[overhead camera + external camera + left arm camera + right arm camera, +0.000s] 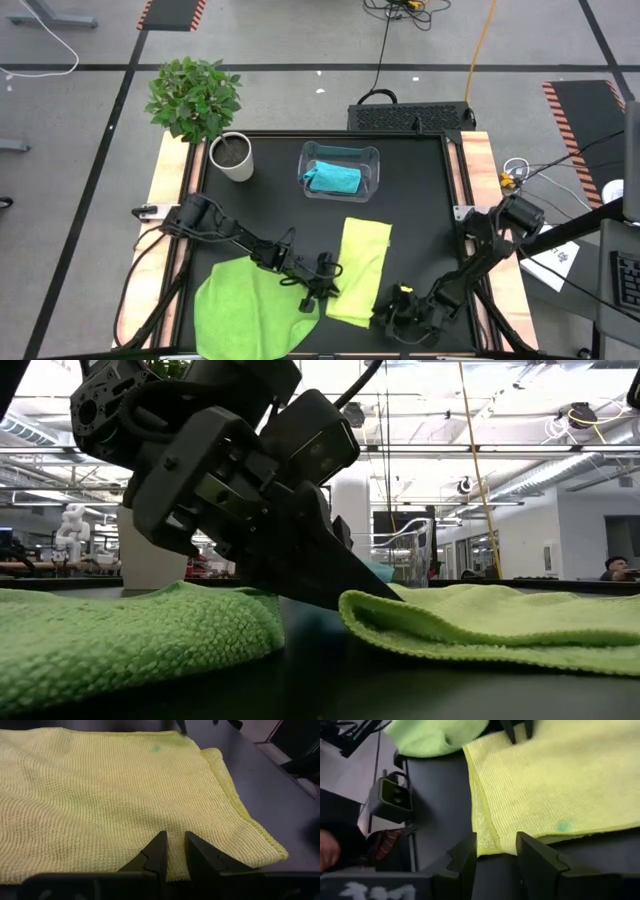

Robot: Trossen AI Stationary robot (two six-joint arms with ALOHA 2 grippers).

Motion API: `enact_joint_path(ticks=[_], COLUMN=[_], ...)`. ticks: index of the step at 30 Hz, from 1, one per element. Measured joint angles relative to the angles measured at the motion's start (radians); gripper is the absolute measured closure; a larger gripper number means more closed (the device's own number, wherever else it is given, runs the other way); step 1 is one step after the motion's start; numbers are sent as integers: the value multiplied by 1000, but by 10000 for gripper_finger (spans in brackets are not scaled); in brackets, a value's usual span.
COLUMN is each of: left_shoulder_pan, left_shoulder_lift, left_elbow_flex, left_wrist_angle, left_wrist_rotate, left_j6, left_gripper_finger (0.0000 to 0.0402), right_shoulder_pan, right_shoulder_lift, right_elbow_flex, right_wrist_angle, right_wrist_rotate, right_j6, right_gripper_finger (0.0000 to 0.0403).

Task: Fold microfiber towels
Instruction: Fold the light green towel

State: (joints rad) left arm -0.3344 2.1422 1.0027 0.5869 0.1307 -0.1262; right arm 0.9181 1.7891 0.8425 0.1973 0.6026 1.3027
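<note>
Step in hand: folding the pale yellow-green towel [358, 268], which lies near the front middle of the black table [420, 200], already doubled into a long strip by the look of the layered edge in the left wrist view. Left gripper [322, 287] is down at the strip's left long edge, fingers narrowly parted with the towel edge between the tips; no pinch on it yet. Right gripper [398, 318] sits at the near right corner of the same towel, fingers parted wider, corner hem lying between them; not pinched there yet either. My read: both arms are set up to lift one side and carry it across for the next fold. Next move needs both grips firm on all layers, a lift together, then travel across without dragging the strip or snagging the bright green towel [250, 305], which lies crumpled just beside it on the left, under the left arm. Counts: three towels: one bright green unfolded, one pale yellow-green mid-fold, one turquoise towel [333, 178] bundled inside the clear bin [372, 160] at the back. One bin, one potted plant [232, 155] back left, two arms.
</note>
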Motion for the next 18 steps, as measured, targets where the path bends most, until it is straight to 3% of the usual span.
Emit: enact_joint_path(ticks=[11,18], left_shoulder_pan=[15,15], left_shoulder_lift=[0,0], left_elbow_flex=[0,0], left_wrist_angle=[1,1], left_wrist_rotate=[-4,-3], left_j6=[24,27], left_gripper_finger=[330,330], right_shoulder_pan=[0,1], right_shoulder_lift=[-18,-64], right_elbow_flex=[0,0], right_wrist_angle=[-15,-148], right_wrist_rotate=[6,-30], right_j6=[47,112], right_gripper_finger=[275,275])
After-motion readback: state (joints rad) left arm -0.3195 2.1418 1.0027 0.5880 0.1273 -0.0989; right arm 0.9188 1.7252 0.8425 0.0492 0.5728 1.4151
